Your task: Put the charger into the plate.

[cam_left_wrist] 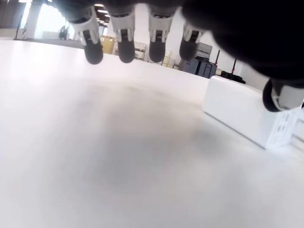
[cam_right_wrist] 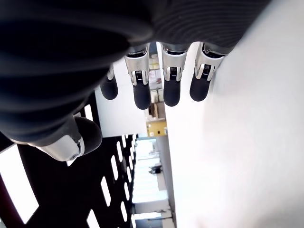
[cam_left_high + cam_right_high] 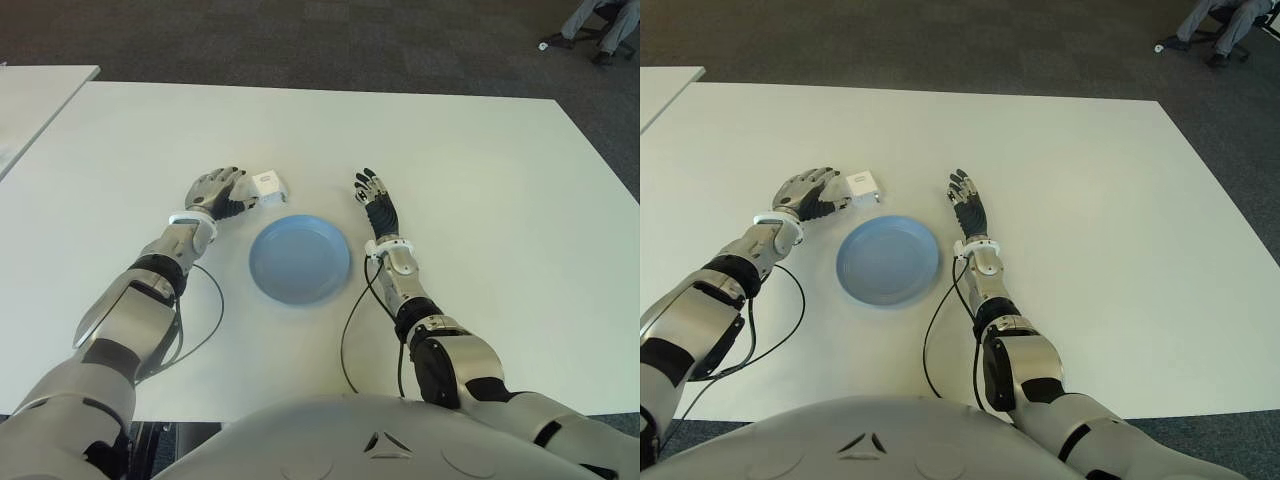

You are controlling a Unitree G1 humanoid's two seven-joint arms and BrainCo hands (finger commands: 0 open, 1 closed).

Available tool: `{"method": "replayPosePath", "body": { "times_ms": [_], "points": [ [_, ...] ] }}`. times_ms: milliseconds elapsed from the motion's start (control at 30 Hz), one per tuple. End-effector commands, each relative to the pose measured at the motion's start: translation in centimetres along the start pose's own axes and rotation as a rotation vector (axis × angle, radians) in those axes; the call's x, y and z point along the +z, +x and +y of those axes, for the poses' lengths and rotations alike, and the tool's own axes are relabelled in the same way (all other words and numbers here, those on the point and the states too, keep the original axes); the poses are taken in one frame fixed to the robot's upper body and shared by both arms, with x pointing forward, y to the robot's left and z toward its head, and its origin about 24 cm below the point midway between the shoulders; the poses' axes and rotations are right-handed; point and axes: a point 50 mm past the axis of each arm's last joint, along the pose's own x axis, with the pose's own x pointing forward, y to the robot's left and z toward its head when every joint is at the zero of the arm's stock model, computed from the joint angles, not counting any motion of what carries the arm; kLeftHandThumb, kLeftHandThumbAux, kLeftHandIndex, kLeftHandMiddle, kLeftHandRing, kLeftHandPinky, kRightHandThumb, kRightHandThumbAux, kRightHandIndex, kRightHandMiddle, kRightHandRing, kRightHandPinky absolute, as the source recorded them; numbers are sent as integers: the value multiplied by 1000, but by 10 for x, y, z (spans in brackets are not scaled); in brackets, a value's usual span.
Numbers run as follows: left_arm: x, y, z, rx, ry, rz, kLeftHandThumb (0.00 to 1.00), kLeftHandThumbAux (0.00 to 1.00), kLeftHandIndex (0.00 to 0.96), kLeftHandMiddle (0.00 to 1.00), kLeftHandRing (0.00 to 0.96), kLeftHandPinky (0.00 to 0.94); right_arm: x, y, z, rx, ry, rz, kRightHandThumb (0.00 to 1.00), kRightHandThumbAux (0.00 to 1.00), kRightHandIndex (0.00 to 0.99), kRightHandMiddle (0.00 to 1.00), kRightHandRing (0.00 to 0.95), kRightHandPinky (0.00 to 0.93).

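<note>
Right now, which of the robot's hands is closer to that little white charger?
Left. The left hand is right beside the charger, fingers open, not gripping it. The right hand shows farther off, across the plate's far edge.

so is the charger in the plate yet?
Out. The charger lies on the table beside the left hand; the blue plate is empty.

Even overhead light lit the table [image 3: 480,180] brightly; soft shadow lay under the left hand [image 3: 222,192], whose close-up fingertips [image 1: 126,51] blurred.
</note>
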Motion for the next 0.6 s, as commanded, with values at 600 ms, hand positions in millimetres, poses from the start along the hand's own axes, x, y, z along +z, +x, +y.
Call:
{"method": "replayPosePath", "body": {
  "times_ms": [600],
  "points": [
    [24,10,0,-48,181,-124,352,173,0,0,0,0,-21,-13,6,-5,43,101,0,504,62,141,99,59]
  ]
}}
